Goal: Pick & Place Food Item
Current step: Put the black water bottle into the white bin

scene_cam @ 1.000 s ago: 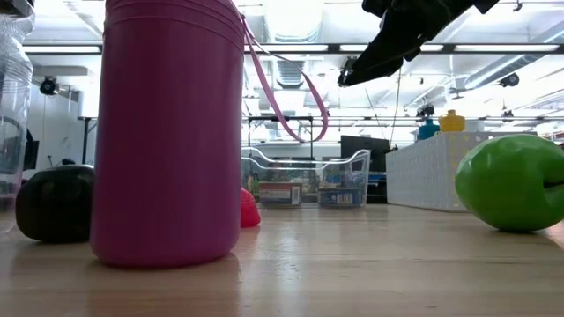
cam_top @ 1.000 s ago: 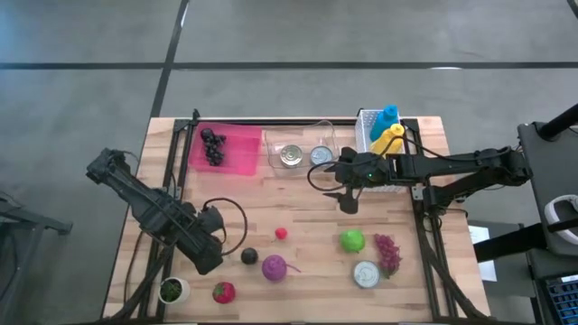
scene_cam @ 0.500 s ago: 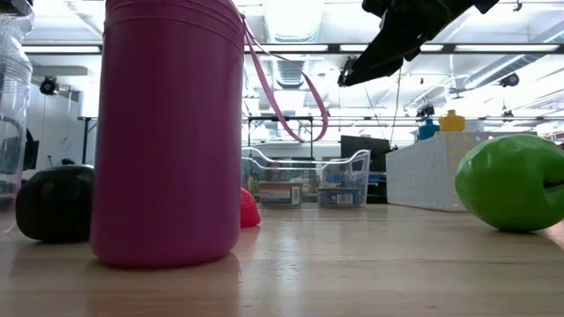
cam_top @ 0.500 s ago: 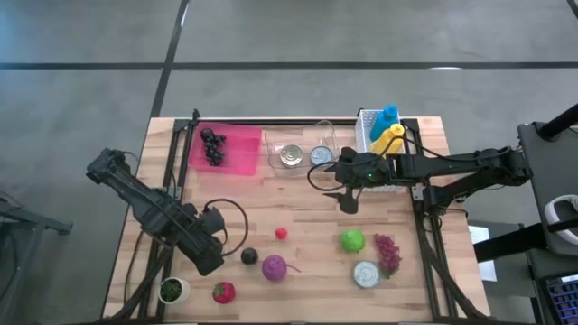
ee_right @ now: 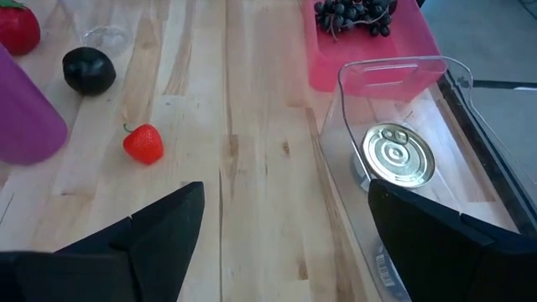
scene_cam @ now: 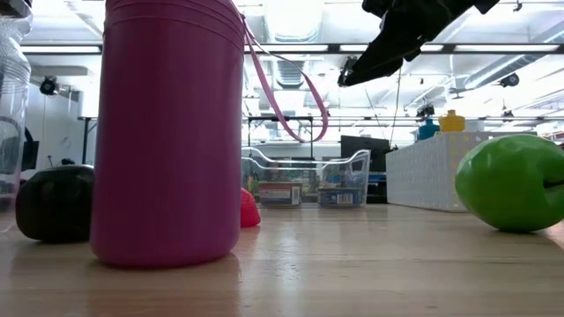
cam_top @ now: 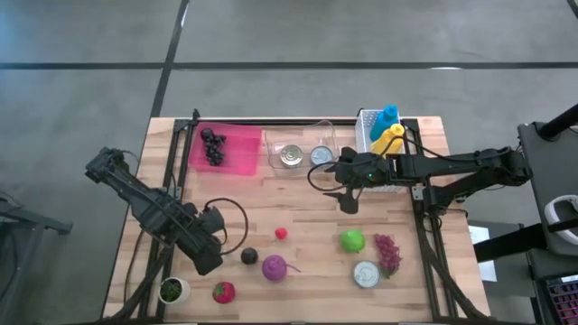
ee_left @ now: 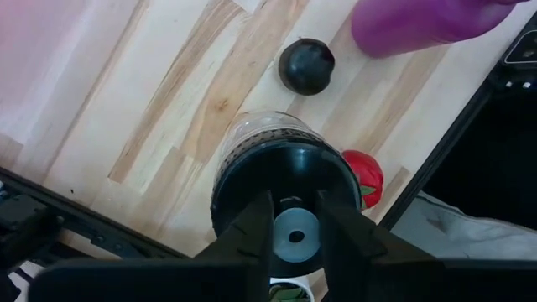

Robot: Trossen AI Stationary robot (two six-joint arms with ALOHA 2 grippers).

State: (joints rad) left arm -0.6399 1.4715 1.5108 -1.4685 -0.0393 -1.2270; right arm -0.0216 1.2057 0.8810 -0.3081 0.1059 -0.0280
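Note:
My left gripper [cam_top: 206, 259] points straight down near the table's front left, over a clear jar [ee_left: 256, 134] with a black lid [ee_left: 243, 180], and is shut on it. Near it lie a black round fruit [cam_top: 249, 256], a purple vessel [cam_top: 274, 267] and a red fruit [cam_top: 223, 292]. A small strawberry [cam_top: 282, 233] lies mid-table. My right gripper [cam_top: 348, 200] hangs open above the table beside the clear bin [cam_top: 302, 153], with nothing between its fingers [ee_right: 168, 222]. My left gripper comes from above, pointing down, with its two fingers [ee_left: 256, 239] on either side of a small grey round knob [ee_left: 295, 228] in the middle of the jar's black lid. The knob sits pinched between them. The jar stands upright under the gripper.
A pink tray [cam_top: 242, 149] with dark grapes is at the far left, and a white basket [cam_top: 366, 126] with blue and yellow items at the far right. A green apple [cam_top: 352, 240], purple grapes [cam_top: 388, 253], a can [cam_top: 366, 273] and a small cup [cam_top: 171, 290] lie along the near side.

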